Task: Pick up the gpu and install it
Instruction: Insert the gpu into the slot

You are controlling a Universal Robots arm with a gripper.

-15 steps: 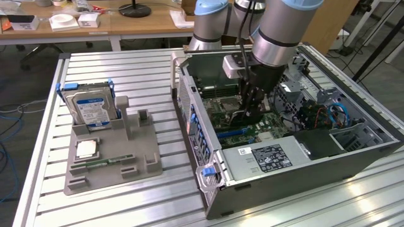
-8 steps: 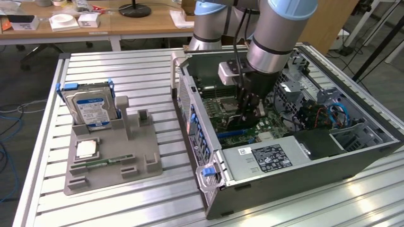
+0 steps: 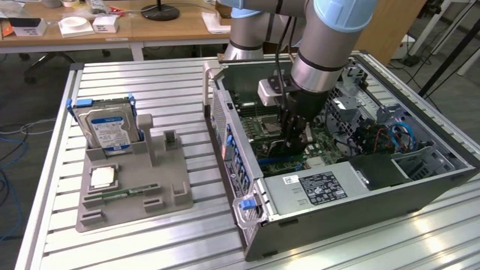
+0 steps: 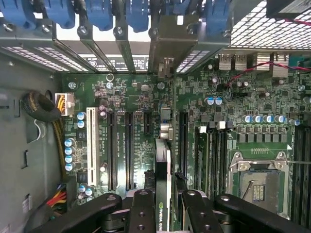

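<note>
From the exterior view, the gripper (image 3: 294, 135) reaches deep into the open computer case (image 3: 405, 191), hemmed in by the power supply (image 3: 318, 188) and the case wall. At the wrist, its fingers (image 4: 141, 213) clench the gpu (image 4: 163, 179) edge-on above the motherboard (image 4: 233, 102); I'd keep it upright and lined up with the slot (image 4: 182, 141) beside it, bracket toward the rear openings.

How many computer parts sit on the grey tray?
3: a hard drive standing upright, a square chip in front of it, and a memory stick nearest the camera. None seems hidden.
</note>
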